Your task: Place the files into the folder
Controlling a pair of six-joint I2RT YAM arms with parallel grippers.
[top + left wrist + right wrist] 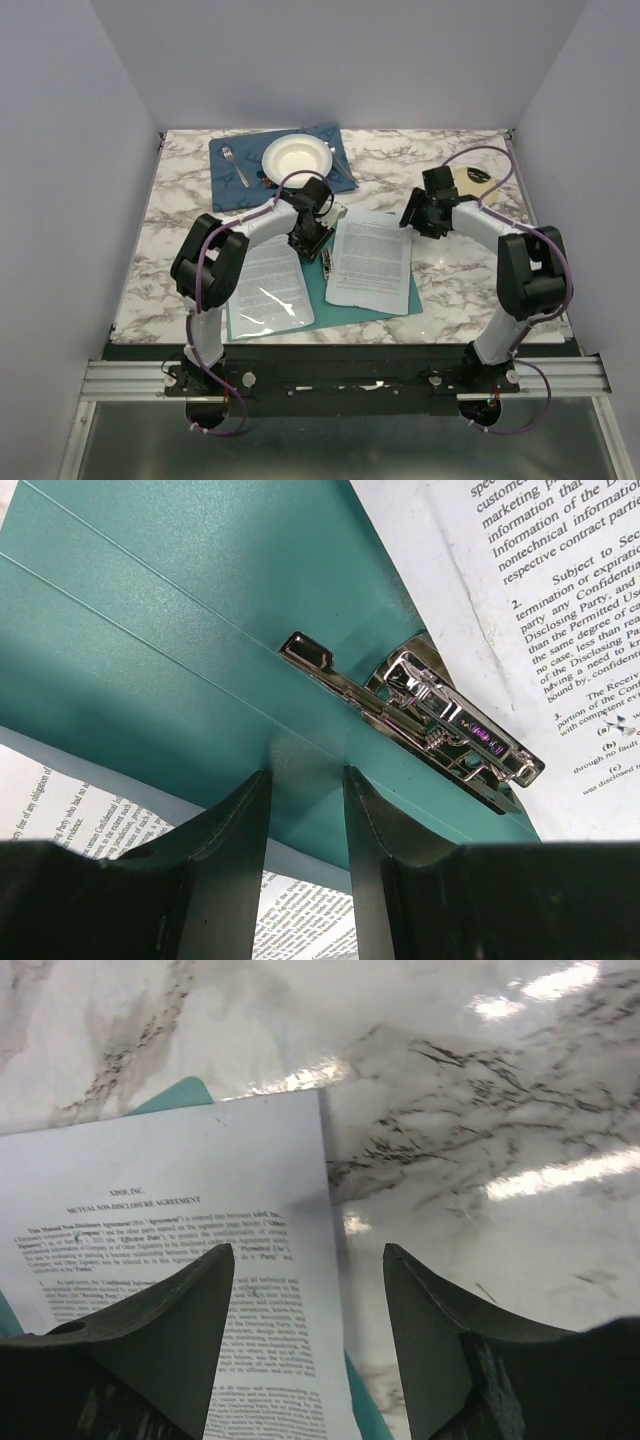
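The papers lie flat on the open folder, on its 3 o'clock half, probably so the cover can fold over them. At their 9 o'clock the left gripper, partly spread and gripping nothing, hovers by the spine clip. Over their 1 o'clock corner the right gripper hangs spread wide, empty.

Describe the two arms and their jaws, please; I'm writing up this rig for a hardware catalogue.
The left arm and right arm both pair white tubular links with bulky black joint housings. A thin purple cable loops along each. The jaws are broad, dark, matte wedges tapering to blunt tips.
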